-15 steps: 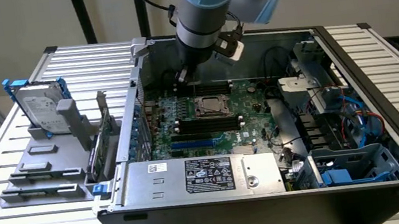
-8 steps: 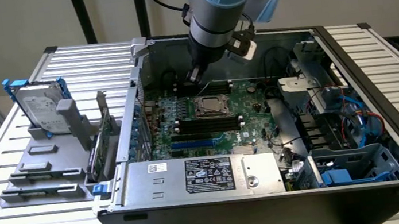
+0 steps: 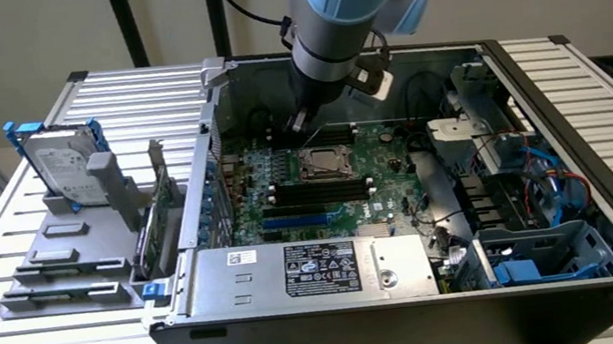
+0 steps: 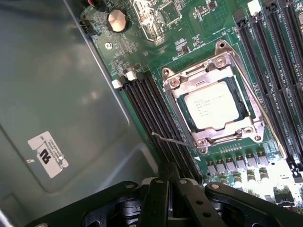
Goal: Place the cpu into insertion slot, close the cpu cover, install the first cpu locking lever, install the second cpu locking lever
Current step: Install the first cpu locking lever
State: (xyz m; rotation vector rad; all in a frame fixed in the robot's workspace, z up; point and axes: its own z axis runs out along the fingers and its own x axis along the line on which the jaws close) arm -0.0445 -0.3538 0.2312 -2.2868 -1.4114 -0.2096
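Exterior view: arm (image 3: 324, 36) angled down over board (image 3: 386, 188); jaws together, empty, near cpu (image 4: 215, 105); cpu cover (image 4: 201, 79) closed over it

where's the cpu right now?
The cpu lies in the insertion slot, framed by the cpu cover, with black memory slots on both sides; in the exterior view it lies just below the claw.

The gripper (image 3: 298, 124) hangs inside the open computer case (image 3: 422, 326), near the cpu (image 3: 327, 162). A hard drive (image 3: 56, 165) stands outside.
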